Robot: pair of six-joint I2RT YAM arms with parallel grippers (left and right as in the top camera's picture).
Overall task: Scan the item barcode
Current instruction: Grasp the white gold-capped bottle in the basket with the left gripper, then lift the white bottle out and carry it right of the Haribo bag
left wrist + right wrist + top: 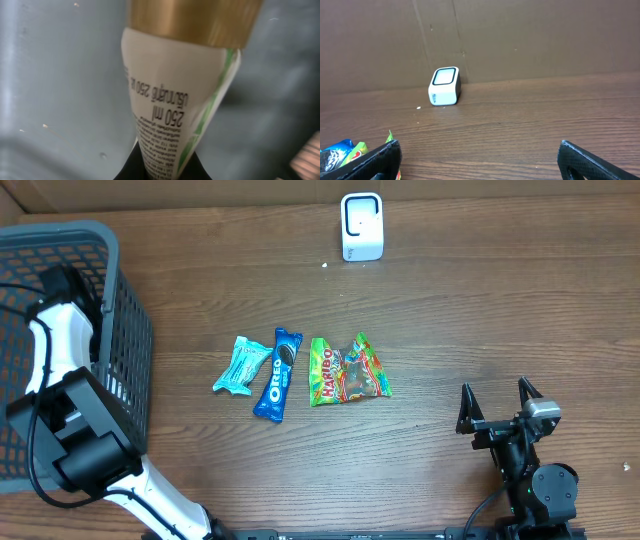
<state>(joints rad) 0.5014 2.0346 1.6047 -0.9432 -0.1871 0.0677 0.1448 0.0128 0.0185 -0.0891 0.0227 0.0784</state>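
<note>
In the left wrist view a white tube (170, 100) with a gold cap (195, 20), green stripes and small print stands out from between the two black fingers of my left gripper (162, 169), which is shut on its flat end. From overhead my left arm (55, 340) reaches down into the dark basket (125, 330); the gripper and tube are hidden there. The white barcode scanner (361, 226) stands at the back of the table, also in the right wrist view as the scanner (444, 86). My right gripper (495, 392) hovers open over the front right, nothing between its fingers (375, 160).
Three snack packs lie mid-table: a teal packet (241, 366), a blue Oreo pack (279, 373) and a Haribo bag (345, 370). A cardboard wall (520, 40) backs the table behind the scanner.
</note>
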